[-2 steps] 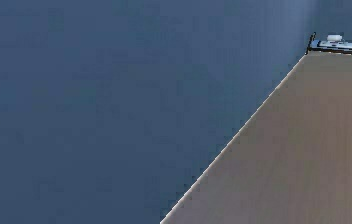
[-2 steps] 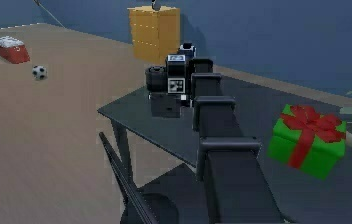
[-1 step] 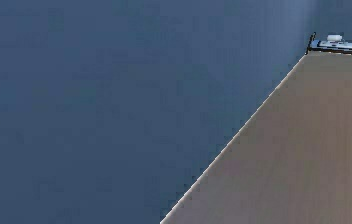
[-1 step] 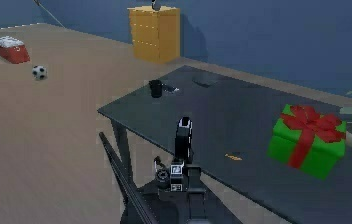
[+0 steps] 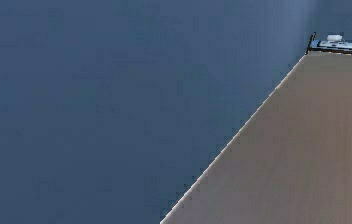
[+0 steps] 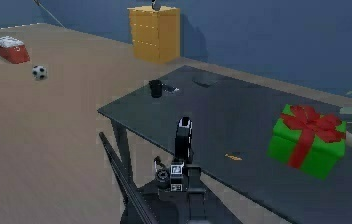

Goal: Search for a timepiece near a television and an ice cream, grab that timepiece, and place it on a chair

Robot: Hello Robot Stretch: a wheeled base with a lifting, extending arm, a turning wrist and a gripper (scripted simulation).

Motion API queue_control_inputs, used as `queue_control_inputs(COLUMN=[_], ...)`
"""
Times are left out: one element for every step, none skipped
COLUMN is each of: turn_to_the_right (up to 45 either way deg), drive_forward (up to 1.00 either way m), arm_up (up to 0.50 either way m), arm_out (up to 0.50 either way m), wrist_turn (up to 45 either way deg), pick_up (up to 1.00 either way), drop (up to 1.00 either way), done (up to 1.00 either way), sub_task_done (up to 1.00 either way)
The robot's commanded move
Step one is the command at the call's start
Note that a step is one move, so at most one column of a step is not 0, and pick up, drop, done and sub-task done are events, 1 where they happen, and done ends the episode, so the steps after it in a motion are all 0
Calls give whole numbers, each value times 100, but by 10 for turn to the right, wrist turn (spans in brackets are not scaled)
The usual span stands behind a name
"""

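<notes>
- Forward view: a blue wall (image 5: 104, 100) covers the left and centre, bare floor (image 5: 284, 160) lies at lower right, and a dark ledge with pale items (image 5: 336, 43) sits in the upper right corner, too small to name.
- Arm side view, upper left: a red-and-white box (image 6: 8, 47) and a ball (image 6: 39, 72) lie on the floor. A yellow dresser (image 6: 154, 35) stands at upper centre.
- At the left far corner of the desk (image 6: 244, 120) sits a small dark squat thing (image 6: 156, 89). Whether it is the timepiece cannot be told, nor which way it faces. It looks about as tall as wide, with no clear long axis.
- Lower centre: the fingers (image 6: 185, 138) show against the desk's near part. Their state, and whether they hold anything, cannot be told.
- Right: a green gift box (image 6: 306, 137) rests on the desk.
- The step in hand is judged to be the search. The robot would do well to turn until a television and an ice cream come into sight, and to confirm the timepiece beside them before reaching.
</notes>
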Motion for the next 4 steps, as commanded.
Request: queue_control_inputs(turn_to_the_right=[0,0,0,0], drive_forward=[0,0,0,0], arm_up=[0,10,0,20], arm_out=[0,0,-8,0], wrist_turn=[0,0,0,0], pick_up=[0,0,0,0], drop=[100,0,0,0], done=[0,0,0,0], sub_task_done=[0,0,0,0])
